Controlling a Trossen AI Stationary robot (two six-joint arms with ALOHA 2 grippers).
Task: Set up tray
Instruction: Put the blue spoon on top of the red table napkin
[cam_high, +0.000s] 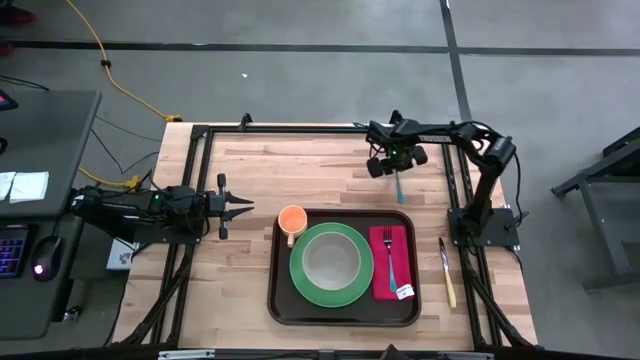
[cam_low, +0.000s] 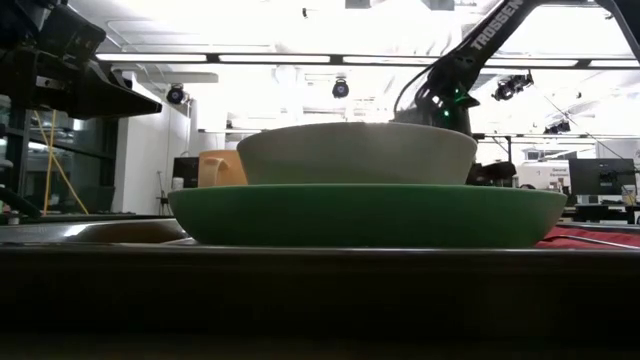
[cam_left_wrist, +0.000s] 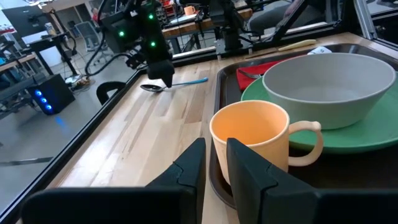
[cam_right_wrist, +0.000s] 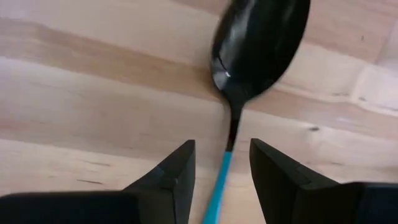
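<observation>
The dark brown tray (cam_high: 283, 300) lies at the table's near middle. It carries a green plate (cam_high: 300, 280) with a grey bowl (cam_high: 331, 260), an orange cup (cam_high: 291, 220), and a red napkin (cam_high: 380, 280) with a fork (cam_high: 390, 258). A spoon with a blue handle (cam_right_wrist: 258, 43) lies flat on the wood beyond the tray. My right gripper (cam_right_wrist: 222, 149) hangs over it, pointing down, open, with one finger on each side of the handle and clear of it. My left gripper (cam_left_wrist: 214, 163) waits at the table's left, level, slightly open, aimed at the cup.
A knife (cam_high: 447, 272) lies on the bare wood to the right of the tray, near the right arm's base. The wood is bare between the spoon and the tray's far rim (cam_high: 345, 212). A black frame edges the table.
</observation>
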